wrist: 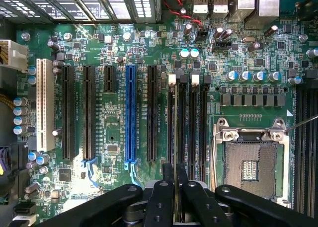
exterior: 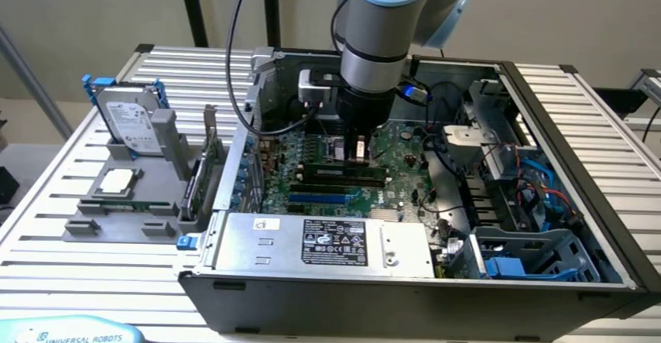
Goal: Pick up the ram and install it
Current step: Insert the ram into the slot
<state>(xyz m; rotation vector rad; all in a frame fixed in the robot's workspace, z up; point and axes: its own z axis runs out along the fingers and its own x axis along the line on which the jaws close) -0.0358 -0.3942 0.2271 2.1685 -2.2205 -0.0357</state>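
My gripper is shut on the ram, which shows edge-on as a thin line between the black fingers. The ram runs lengthwise along one of the black memory slots with white end latches, beside the open processor socket. I cannot tell whether it touches the slot. In the exterior view the gripper is low inside the open computer case, just above the green motherboard.
A blue expansion slot and black ones lie beside the memory slots. The power supply, drive cage and cables crowd the case. A grey tray at the exterior view's left holds a hard drive, a processor chip and an upright card.
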